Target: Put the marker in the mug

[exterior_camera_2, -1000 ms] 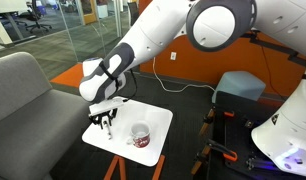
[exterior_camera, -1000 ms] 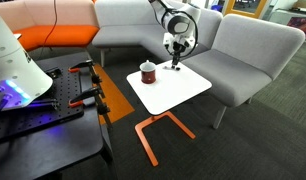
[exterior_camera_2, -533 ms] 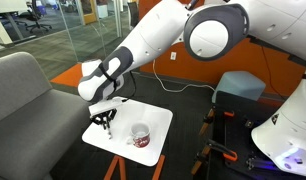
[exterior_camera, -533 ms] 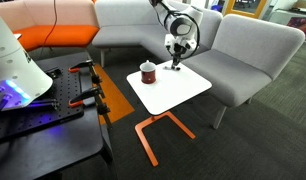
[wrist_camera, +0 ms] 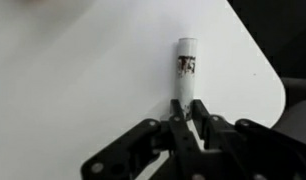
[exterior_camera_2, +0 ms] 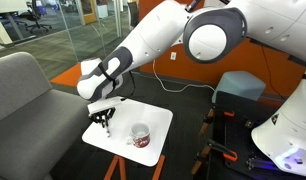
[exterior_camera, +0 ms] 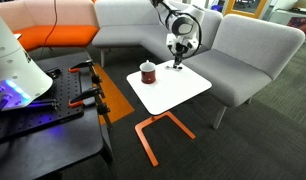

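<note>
The marker (wrist_camera: pixel 185 68) looks pale with a dark label in the wrist view and lies on the white table (wrist_camera: pixel 83 70). My gripper (wrist_camera: pixel 185 106) is shut around its middle, fingers tight on both sides. In both exterior views the gripper (exterior_camera: pixel 175 63) (exterior_camera_2: pixel 104 123) points down at the table's edge nearest the sofa, fingertips at the tabletop. The marker is only a thin stick there (exterior_camera_2: pixel 106 129). The dark red-brown mug (exterior_camera: pixel 147 72) (exterior_camera_2: pixel 140 136) stands upright on the same table, a short way from the gripper, pale inside showing.
The small white table (exterior_camera: pixel 178 92) (exterior_camera_2: pixel 98 146) stands on orange legs (exterior_camera: pixel 151 135). A grey sofa (exterior_camera: pixel 243 55) (exterior_camera_2: pixel 23 95) wraps round behind it. A black bench with equipment (exterior_camera: pixel 43 110) stands close to the table.
</note>
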Robot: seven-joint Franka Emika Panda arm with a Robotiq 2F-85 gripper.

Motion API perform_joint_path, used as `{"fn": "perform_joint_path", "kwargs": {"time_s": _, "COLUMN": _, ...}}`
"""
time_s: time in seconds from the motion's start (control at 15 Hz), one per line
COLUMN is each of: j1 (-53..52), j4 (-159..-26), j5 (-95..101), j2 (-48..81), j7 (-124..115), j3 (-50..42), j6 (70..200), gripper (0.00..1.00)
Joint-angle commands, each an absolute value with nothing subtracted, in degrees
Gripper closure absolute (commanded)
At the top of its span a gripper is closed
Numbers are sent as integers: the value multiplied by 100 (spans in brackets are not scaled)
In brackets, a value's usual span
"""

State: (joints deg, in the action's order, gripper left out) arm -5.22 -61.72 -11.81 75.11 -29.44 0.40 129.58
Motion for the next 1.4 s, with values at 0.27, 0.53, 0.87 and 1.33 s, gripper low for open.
{"fn": "perform_joint_path", "kwargs": {"time_s": 0.27, "j1": -724, "j4": -7256, "j5": -1010, "j2": 6412, "j7": -3295, "j3": -444, "j6": 13150, "gripper": 96}}
{"fn": "perform_joint_path", "kwargs": {"time_s": 0.53, "j1": -953, "j4": -8362, "j5": -933, "j2": 5541, "j7": -3476, "j3": -760, "j6": 13615, "gripper": 96}}
{"fn": "perform_joint_path", "kwargs": {"time_s": 0.87, "j1": -975, "j4": -9944, "j5": -617, "j2": 4492, "j7": -2413, "j3": -615, "j6": 15007, "gripper": 96}}
{"fn": "perform_joint_path", "kwargs": {"time_s": 1.33, "j1": 93, "j4": -12393, "j5": -789, "j2": 2817, "j7": 254, "j3": 513, "j6": 16158, "gripper": 96}}
